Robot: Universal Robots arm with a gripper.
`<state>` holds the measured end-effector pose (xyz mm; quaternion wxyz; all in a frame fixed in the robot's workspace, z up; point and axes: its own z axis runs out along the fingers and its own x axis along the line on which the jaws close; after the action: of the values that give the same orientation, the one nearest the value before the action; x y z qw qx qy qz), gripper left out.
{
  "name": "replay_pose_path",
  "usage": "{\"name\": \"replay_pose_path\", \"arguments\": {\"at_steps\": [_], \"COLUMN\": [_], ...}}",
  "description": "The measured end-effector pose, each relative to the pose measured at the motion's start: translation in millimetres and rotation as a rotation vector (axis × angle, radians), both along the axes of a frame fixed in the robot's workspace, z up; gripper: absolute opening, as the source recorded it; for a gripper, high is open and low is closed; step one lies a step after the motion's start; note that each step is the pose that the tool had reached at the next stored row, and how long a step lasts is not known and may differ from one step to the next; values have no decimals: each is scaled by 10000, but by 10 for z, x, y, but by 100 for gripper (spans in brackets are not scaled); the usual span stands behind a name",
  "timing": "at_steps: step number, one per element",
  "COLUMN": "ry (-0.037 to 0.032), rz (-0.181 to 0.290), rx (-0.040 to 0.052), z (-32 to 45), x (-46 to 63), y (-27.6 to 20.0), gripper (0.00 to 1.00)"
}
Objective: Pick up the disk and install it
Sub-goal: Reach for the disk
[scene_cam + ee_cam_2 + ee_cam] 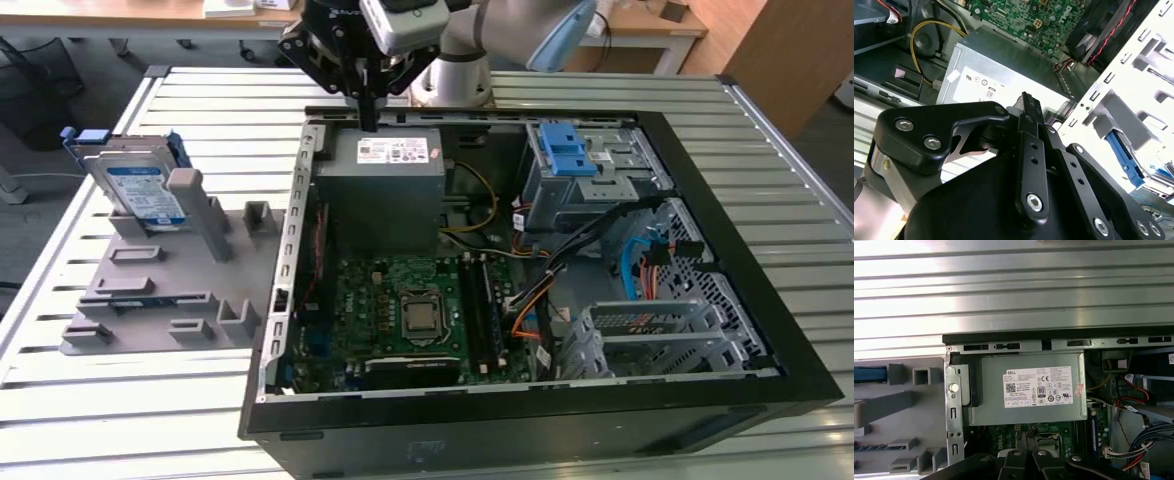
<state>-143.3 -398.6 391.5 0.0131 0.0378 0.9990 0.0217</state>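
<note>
While the arm is hanging over the open computer case (534,425), the claw (367,117) is pointing straight down with its two fingers pressed together and nothing between them. Its tip is hovering at the far edge of the grey power supply box (387,190), next to the case wall farthest from the exterior camera. Whether the tip is touching the box cannot be told. The disk (139,188) is standing on edge in the far corner of the grey holder (160,290). This holder is lying on the slatted table (200,95) beside the case, toward the table's edge at the exterior view's left. The disk is sitting well apart from the claw, and its label is facing the exterior camera.

The exterior view is giving the whole layout: the disk, the holder, the motherboard (400,300) and the drive cage (567,160) with its blue latches. The first wrist view is looking past the claw (1024,437) onto the power supply box (1029,390) and its white sticker. The second wrist view is showing the clenched claw (1026,100) from behind its black linkage, with the same box (999,60) beyond.

The claw's body is being cut off at the frame edge in both wrist views. A blue strip (869,374) at the border of the first wrist view is lying beside the holder's posts; it cannot be confirmed as the disk's bracket.
</note>
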Motion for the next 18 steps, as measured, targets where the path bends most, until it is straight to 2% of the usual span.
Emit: {"name": "replay_pose_path", "arguments": {"at_steps": [7, 18], "ry": [0, -1], "rz": [-1, -1], "rx": [0, 1], "z": [-3, -6], "x": [-84, -279], "y": [6, 12], "gripper": [11, 11]}}
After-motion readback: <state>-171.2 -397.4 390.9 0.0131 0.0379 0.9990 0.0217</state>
